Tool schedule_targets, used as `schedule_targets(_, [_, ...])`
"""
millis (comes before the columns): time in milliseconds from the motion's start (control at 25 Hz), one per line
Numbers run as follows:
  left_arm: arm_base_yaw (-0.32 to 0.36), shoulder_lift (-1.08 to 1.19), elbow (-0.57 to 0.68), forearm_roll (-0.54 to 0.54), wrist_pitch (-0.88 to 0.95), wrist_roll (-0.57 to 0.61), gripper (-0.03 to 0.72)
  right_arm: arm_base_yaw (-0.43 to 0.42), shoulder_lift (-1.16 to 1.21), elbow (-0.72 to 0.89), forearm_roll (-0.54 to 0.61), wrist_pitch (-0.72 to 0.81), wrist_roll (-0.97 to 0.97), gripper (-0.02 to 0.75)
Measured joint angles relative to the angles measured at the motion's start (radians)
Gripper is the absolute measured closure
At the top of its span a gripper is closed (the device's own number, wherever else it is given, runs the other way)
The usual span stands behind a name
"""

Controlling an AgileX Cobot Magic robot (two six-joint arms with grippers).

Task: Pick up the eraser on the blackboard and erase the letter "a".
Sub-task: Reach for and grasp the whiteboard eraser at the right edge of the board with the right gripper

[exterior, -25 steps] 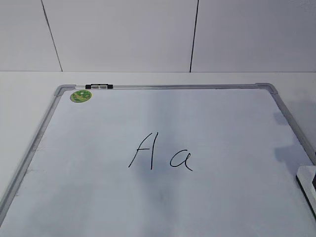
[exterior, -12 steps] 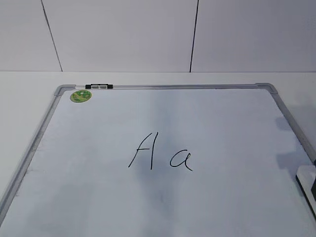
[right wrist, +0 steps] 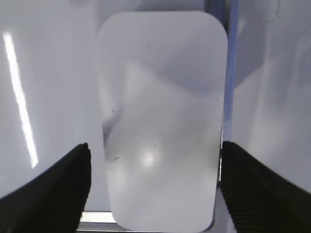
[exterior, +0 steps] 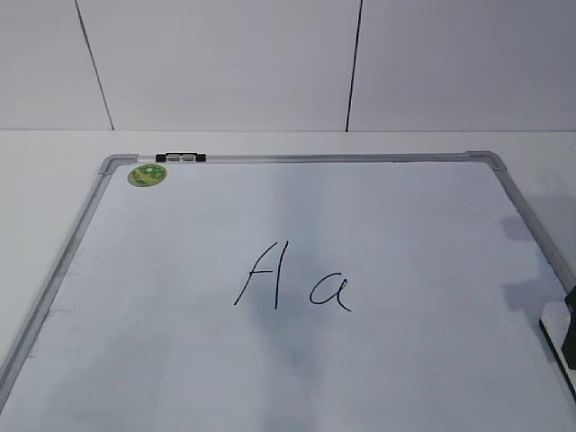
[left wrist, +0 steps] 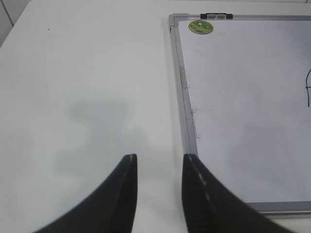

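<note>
The blackboard (exterior: pixel 297 158) is a white board in a silver frame lying flat on the table. The small cursive letter "a" (exterior: pixel 330 292) sits near its middle, just right of a taller capital "A" (exterior: pixel 261 276). The eraser (right wrist: pixel 163 121), a flat white rounded block, lies at the board's right edge beside the frame (right wrist: pixel 228 73). My right gripper (right wrist: pixel 154 160) is open and straddles the eraser, a dark finger on either side. In the exterior view only the eraser's white edge (exterior: pixel 549 326) and a dark bit of that gripper (exterior: pixel 570 324) show. My left gripper (left wrist: pixel 159 162) hangs open and empty over the table, left of the board's frame (left wrist: pixel 187 111).
A round green sticker (exterior: pixel 147 175) marks the far left corner of the board, and a small black-and-white clip (exterior: pixel 180 157) sits on the far frame beside it. White table surface (left wrist: pixel 87 97) spreads to the board's left. A pale panelled wall (exterior: pixel 225 63) rises behind.
At the right edge of the exterior view my right gripper's dark shape has come down over the eraser, and its shadow on the board has shifted. The writing is unchanged.
</note>
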Motion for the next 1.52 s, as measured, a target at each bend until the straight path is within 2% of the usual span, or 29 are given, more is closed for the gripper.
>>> schedule_targets(1000, [0.000, 0.000, 0.000, 0.000, 0.000, 0.000, 0.453, 0.000, 0.041, 0.000, -0.025, -0.058, 0.038, 0.107])
schedule_targets(1520, [0.000, 0.000, 0.000, 0.000, 0.000, 0.000, 0.452, 0.000, 0.064, 0.000, -0.025, -0.065, 0.042, 0.155])
